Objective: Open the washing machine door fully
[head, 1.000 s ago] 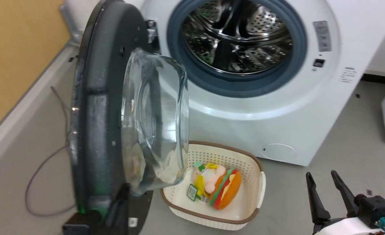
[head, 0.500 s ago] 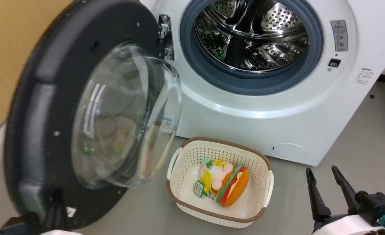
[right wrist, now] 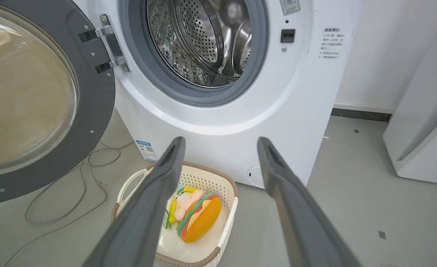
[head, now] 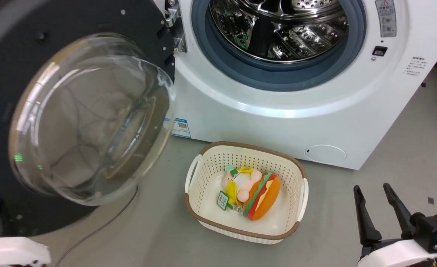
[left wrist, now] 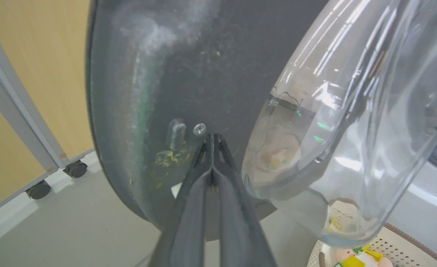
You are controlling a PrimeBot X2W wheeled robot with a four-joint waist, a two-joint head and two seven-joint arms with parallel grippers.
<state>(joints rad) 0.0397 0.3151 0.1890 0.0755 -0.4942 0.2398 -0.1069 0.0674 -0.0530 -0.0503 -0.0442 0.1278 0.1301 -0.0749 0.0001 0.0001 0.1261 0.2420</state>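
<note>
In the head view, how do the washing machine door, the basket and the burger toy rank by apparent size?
1. washing machine door, which is also nearest the camera
2. basket
3. burger toy

Grey floor (head: 389, 155), bearing white washing machine (head: 262, 126) at rear; cream perforated basket (head: 262, 163) with brown rim just before machine front; thin grey cable (head: 107, 222) trailing at left; white cabinet (right wrist: 418, 141) at right; partition castors (left wrist: 75, 168) beside yellow wall.
</note>
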